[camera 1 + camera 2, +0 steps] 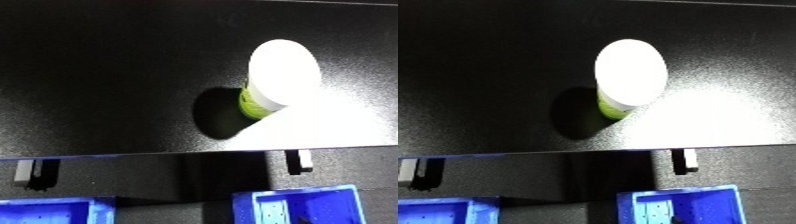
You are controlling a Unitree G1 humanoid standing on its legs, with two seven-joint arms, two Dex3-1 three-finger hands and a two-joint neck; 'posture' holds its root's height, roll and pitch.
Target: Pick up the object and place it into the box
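Black, matte surface carries the object: a white-topped container with a yellow-green body, apparently upright, though glare washes out its lower edge. It stands right of centre, a bright patch of light spreading toward 4 o'clock and its shadow falling toward 8 o'clock. Two blue bins sit below the surface's near edge: the left bin at 7 o'clock and the right bin at 5 o'clock.

Neither hand appears in either view, so hand state and arm pose cannot be reported. The pick is not yet begun. Recommended approach: bring a hand in from the 5 o'clock side, wrap the fingers around the body below the lid, lift clear, then lower into the right bin, which lies nearer.
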